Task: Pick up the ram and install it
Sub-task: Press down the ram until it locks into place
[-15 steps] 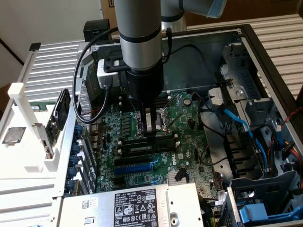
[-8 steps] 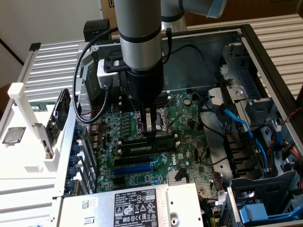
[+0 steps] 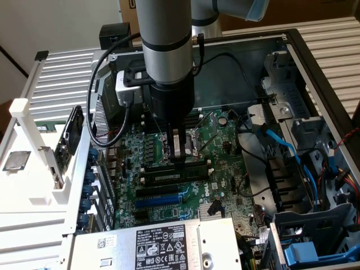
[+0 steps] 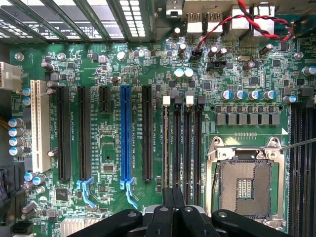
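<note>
Gripper (image 3: 179, 147) hangs over motherboard (image 3: 185, 169) inside open PC case (image 3: 315, 73), fingertips just above the memory slots (image 4: 181, 143). CPU socket (image 4: 244, 180) sits beside the slots; blue expansion slot (image 4: 126, 138) on their other side. Power supply (image 3: 163, 247) lies near the board's edge.

Green motherboard (image 4: 113, 163) speckled with silver capacitors; one bright blue expansion slot (image 4: 126, 133) among long black slots (image 4: 147, 133); a twisted red-and-black wire (image 4: 247, 22); black gripper (image 4: 173, 215).
</note>
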Tool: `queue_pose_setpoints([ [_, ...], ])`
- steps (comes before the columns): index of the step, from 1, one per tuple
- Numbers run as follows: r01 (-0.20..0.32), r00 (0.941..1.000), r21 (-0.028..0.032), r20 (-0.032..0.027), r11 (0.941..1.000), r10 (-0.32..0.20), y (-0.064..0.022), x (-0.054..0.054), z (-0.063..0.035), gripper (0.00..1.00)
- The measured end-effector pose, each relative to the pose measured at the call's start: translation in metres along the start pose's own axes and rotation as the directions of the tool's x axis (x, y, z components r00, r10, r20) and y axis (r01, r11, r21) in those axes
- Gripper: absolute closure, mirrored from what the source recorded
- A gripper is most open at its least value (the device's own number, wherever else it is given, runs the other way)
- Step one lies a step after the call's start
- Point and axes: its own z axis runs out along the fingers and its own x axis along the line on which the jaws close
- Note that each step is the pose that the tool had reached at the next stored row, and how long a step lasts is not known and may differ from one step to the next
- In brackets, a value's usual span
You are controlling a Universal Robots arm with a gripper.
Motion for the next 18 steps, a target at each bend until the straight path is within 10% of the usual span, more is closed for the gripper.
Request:
queue_pose_setpoints([
  [12, 0.0, 1.0, -0.0025, 0.0008, 1.0, 0.0, -0.0001, 0.0, 0.0, 0.9],
  [18, 0.0, 1.0, -0.007, -0.0001, 1.0, 0.0, -0.0005, 0.0, -0.0163, 0.9],
])
